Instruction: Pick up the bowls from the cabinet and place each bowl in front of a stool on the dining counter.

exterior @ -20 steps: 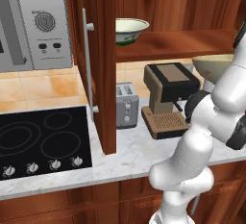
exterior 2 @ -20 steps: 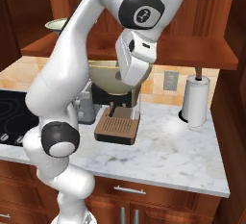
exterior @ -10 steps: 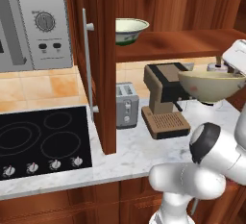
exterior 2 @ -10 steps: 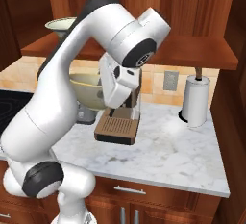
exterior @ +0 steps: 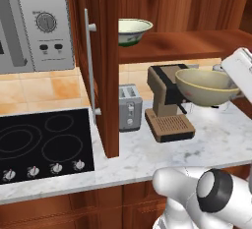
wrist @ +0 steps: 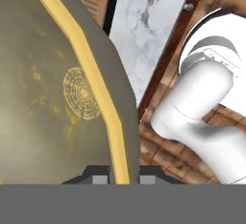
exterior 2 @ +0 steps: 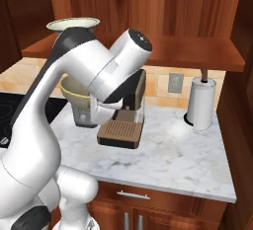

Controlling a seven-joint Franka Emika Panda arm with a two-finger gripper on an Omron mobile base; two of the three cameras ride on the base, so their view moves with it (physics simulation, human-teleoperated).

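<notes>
The robot's two-finger gripper (wrist: 124,177) is pinching the rim of the round beige-olive ceramic bowl with the cream inside (exterior: 207,86), one dark finger tip on each side of the rim. The bowl hangs in the air above the white-grey marble worktop (exterior: 162,149), just in front of the brown coffee machine (exterior: 167,106), and it sits tilted. In the right base view the same bowl (exterior 2: 75,91) peeks out from behind the white arm, so how it is held there is hard to tell. The other bowl, round and white with a green rim and a dark-green patterned base (exterior: 133,30), rests on the shelf of the open reddish-brown wooden wall cabinet (exterior: 106,51), up and to the left of the held bowl and well apart from it. No stool or dining counter is in sight, so I think the base must turn away from this wall and drive to the island before the held bowl can be set down.
</notes>
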